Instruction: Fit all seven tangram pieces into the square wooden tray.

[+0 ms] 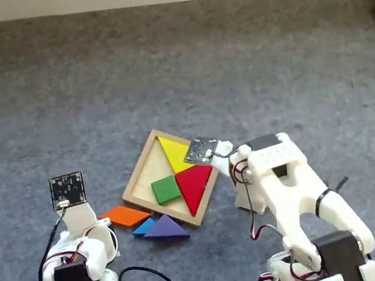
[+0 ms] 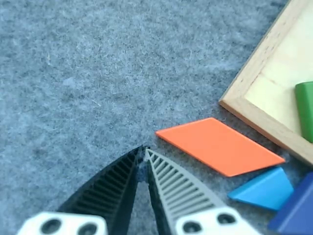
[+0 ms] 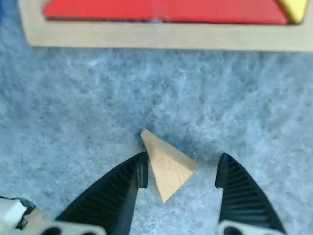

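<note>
The square wooden tray (image 1: pixel 147 167) lies tilted like a diamond and holds a yellow triangle (image 1: pixel 173 153), a red triangle (image 1: pixel 194 183) and a green square (image 1: pixel 166 189). An orange parallelogram (image 1: pixel 124 216), a blue triangle (image 1: pixel 144 226) and a purple triangle (image 1: pixel 166 228) lie on the carpet by its near-left edge. My left gripper (image 2: pixel 143 152) is shut and empty, its tips on the carpet close to the orange parallelogram (image 2: pixel 220 147). My right gripper (image 3: pixel 182 169) is open around a small plain wooden triangle (image 3: pixel 168 166) on the carpet, just outside the tray rim (image 3: pixel 161 36).
Grey carpet covers the whole floor, with wide free room beyond the tray. The left arm (image 1: pixel 78 258) stands at the near left and the right arm (image 1: pixel 287 182) at the near right, its wrist over the tray's right corner. A pale wall edge runs along the back.
</note>
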`<act>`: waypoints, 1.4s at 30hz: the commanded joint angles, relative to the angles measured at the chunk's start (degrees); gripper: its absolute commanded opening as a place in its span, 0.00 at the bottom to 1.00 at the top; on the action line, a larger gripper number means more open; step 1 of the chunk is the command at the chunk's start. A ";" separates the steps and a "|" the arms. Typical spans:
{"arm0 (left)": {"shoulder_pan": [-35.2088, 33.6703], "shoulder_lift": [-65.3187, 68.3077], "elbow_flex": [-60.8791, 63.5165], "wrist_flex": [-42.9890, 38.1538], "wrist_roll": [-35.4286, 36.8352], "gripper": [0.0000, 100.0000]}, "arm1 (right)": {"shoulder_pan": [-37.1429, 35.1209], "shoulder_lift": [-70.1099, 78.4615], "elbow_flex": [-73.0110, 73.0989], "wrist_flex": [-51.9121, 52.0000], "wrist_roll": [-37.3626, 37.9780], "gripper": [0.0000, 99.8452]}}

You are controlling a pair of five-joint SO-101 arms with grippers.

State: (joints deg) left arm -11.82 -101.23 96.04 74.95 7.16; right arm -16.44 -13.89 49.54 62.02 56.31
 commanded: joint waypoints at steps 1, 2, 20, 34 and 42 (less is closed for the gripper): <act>0.57 -3.03 1.10 0.26 -0.53 0.01 | 2.33 0.13 0.22 -1.10 2.81 0.22; 0.57 -3.03 1.10 0.26 -0.53 0.01 | 2.86 0.22 0.22 -1.01 3.34 0.22; 0.57 -3.03 1.10 0.26 -0.53 0.01 | 0.92 -0.04 2.77 -0.84 3.34 0.10; 0.57 -3.03 1.10 0.26 -0.53 0.01 | -2.68 0.04 -1.89 3.91 -2.64 0.23; 0.57 -3.03 1.10 0.26 -0.53 0.01 | -5.85 0.48 -1.54 -1.54 -3.34 0.26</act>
State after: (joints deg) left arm -11.82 -101.23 96.04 74.95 7.16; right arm -21.27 -13.36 50.15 64.31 53.49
